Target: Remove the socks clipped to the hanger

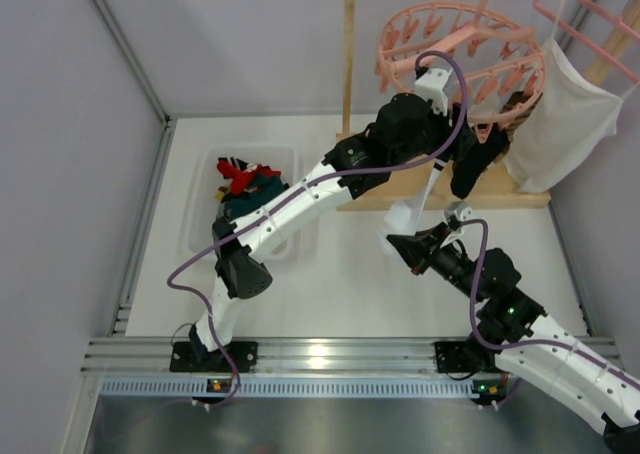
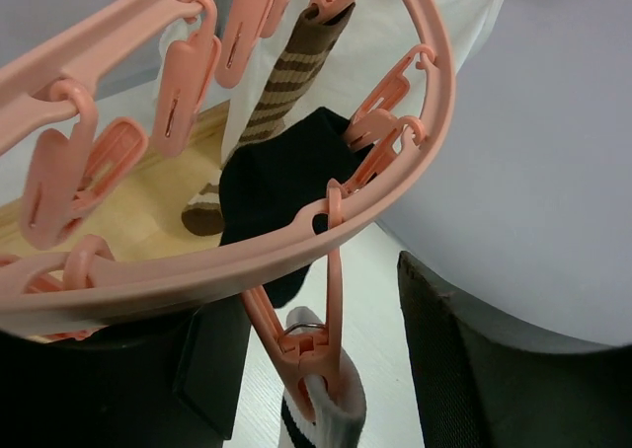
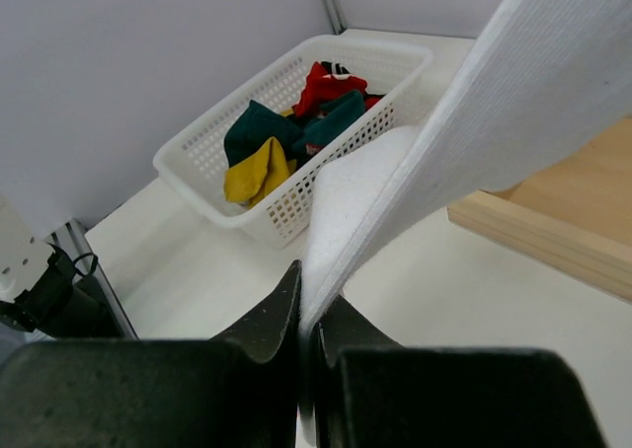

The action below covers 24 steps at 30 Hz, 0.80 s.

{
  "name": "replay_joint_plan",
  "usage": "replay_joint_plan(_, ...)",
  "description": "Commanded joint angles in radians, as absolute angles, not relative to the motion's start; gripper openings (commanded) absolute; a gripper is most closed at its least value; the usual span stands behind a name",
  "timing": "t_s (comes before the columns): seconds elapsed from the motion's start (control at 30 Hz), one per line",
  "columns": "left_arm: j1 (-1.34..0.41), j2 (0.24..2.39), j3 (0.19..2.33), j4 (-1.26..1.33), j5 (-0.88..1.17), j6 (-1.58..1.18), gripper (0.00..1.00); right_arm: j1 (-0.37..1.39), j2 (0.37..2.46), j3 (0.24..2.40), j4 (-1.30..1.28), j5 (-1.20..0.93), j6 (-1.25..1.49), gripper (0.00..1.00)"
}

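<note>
The round pink ring hanger [image 1: 400, 26] hangs from a wooden rail at the back right. In the left wrist view its ring [image 2: 296, 246] carries a brown striped sock [image 2: 286, 83], a black sock [image 2: 276, 186] and a white sock with a black stripe [image 2: 331, 418] held in a peg [image 2: 306, 349]. My left gripper [image 2: 321, 364] is open with its fingers on either side of that peg, up at the ring [image 1: 448, 139]. My right gripper [image 3: 308, 315] is shut on the lower end of the white sock [image 3: 444, 142], which stretches taut up toward the hanger [image 1: 412, 212].
A white basket [image 3: 296, 216] at the left holds teal, yellow and red socks; it also shows in the top view [image 1: 200, 204]. A large white garment [image 1: 560, 124] hangs on a plain pink hanger [image 1: 590, 29]. The wooden rack base [image 3: 553, 241] lies behind my right gripper.
</note>
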<state>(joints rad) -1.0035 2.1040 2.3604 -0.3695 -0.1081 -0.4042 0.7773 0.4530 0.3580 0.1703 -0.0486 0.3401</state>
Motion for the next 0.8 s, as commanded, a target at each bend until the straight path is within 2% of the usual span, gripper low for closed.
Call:
replay_joint_plan(0.0, -0.996, 2.115, 2.365, -0.259, -0.078, -0.393, 0.63, 0.793, 0.454, 0.370, 0.196, -0.080, 0.319, 0.00)
replay_joint_plan(0.1, -0.991, 2.114, 2.368, -0.256, -0.074, -0.391, 0.61, 0.795, 0.460, 0.359, 0.202, -0.078, 0.319, 0.00)
replay_joint_plan(0.13, -0.989, 2.115, 2.370, -0.255, -0.071, -0.390, 0.51, 0.793, 0.460, 0.357, 0.206, -0.078, 0.318, 0.00)
replay_joint_plan(0.27, -0.985, 2.115, 2.372, -0.253, -0.077, -0.387, 0.41, 0.795, 0.459, 0.348, 0.209, -0.080, 0.319, 0.00)
replay_joint_plan(0.43, -0.983, 2.117, 2.373, -0.253, -0.080, -0.388, 0.19, 0.793, 0.457, 0.341, 0.210, -0.083, 0.327, 0.00)
replay_joint_plan(0.5, -0.982, 2.117, 2.373, -0.253, -0.083, -0.388, 0.16, 0.793, 0.451, 0.328, 0.207, -0.087, 0.328, 0.00)
replay_joint_plan(0.6, -0.980, 2.111, 2.370, -0.253, -0.081, -0.385, 0.18, 0.793, 0.430, 0.304, 0.201, -0.086, 0.340, 0.00)
replay_joint_plan(0.63, -0.980, 2.103, 2.358, -0.253, -0.075, -0.384, 0.24, 0.793, 0.423, 0.298, 0.201, -0.083, 0.344, 0.00)
replay_joint_plan(0.7, -0.980, 2.091, 2.324, -0.253, -0.066, -0.391, 0.47, 0.795, 0.410, 0.284, 0.198, -0.071, 0.350, 0.00)
replay_joint_plan(0.77, -0.980, 2.069, 2.295, -0.253, -0.061, -0.400, 0.57, 0.795, 0.408, 0.281, 0.193, -0.060, 0.353, 0.00)
